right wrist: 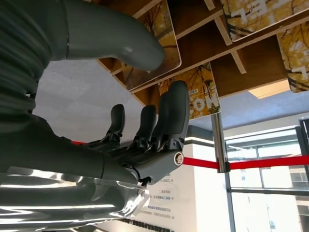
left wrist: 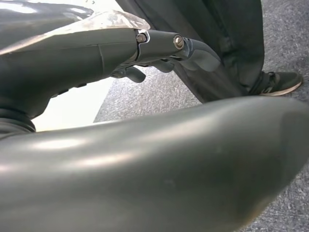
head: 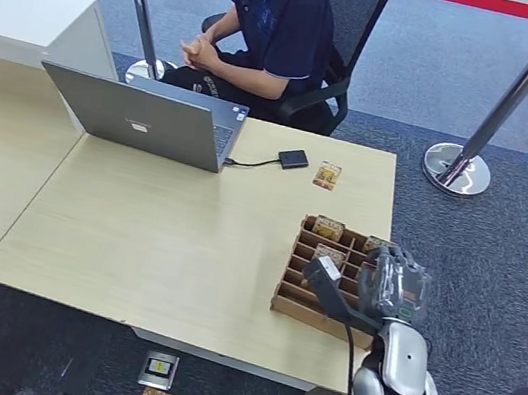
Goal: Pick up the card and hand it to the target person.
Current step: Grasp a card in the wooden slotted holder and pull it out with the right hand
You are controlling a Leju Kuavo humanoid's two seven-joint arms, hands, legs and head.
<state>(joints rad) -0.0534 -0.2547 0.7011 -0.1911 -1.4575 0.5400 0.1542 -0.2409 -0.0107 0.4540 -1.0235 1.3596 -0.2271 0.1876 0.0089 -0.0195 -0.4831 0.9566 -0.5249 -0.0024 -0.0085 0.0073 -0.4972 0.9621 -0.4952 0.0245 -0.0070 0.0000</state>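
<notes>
Meanwhile, lower right of the head view, the robot's right hand (head: 394,283) is hovering empty, fingers apart, over the slotted wooden card tray (head: 289,301) holding yellow-printed cards (head: 328,228); a clumsy descent risks jamming fingertips against dividers. The left hand's (left wrist: 109,53) state is unclear.

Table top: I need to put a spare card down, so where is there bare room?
Free: the table between laptop and wooden tray. Crowded: the tray, with cards and the right hand over it.
</notes>
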